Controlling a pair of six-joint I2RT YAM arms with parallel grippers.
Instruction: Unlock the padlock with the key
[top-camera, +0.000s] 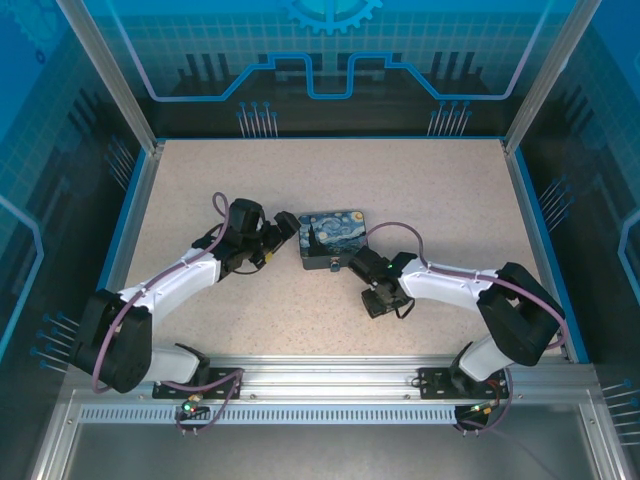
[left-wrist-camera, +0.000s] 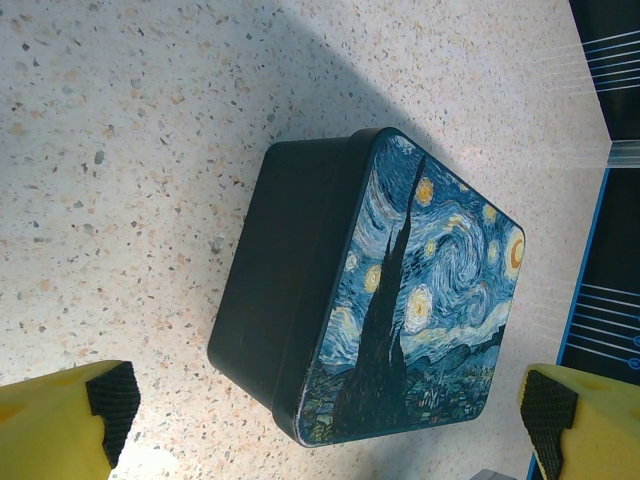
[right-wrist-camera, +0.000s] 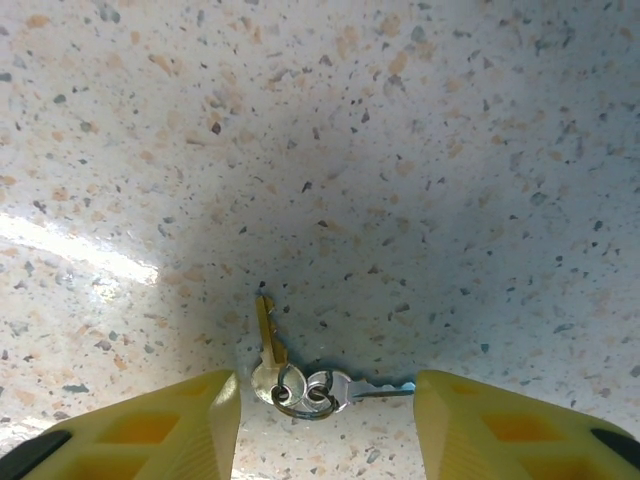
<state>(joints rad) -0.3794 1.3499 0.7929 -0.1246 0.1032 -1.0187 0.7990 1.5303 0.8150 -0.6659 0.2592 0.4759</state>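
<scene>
1. First, from the top external camera: a blue swirl-printed box (top-camera: 333, 238) sits mid-desk (top-camera: 200, 190). The left tool (top-camera: 287, 224) lies just beside the box's left side, aimed at it. The right tool (top-camera: 356, 266) is low over the desk by the box's near right corner. From this view I cannot tell how its fingers stand.
2. From the left wrist: the left tool (left-wrist-camera: 330, 405) has its fingers wide apart, clamped on nothing. Black pads (left-wrist-camera: 112, 398) on the yellow fingers frame the bottom corners. The box (left-wrist-camera: 290, 270) lies ahead between them, apart from both. It has dark walls and a closed starry-night lid, and it rests on the speckled desk (left-wrist-camera: 130, 150).
3. From the right wrist: the right tool (right-wrist-camera: 325, 400) has its yellow fingers (right-wrist-camera: 190, 430) apart, gripping nothing. The brass-coloured key (right-wrist-camera: 266, 335) lies flat on the desk (right-wrist-camera: 400, 150) between them. Its blade points away from the tool and its head is joined to a ring (right-wrist-camera: 300, 392). A silver key (right-wrist-camera: 372, 388) on the same ring points toward the finger on the view's right. The brass key's head sits just beside the finger on the view's left; I cannot tell whether they touch.
</scene>
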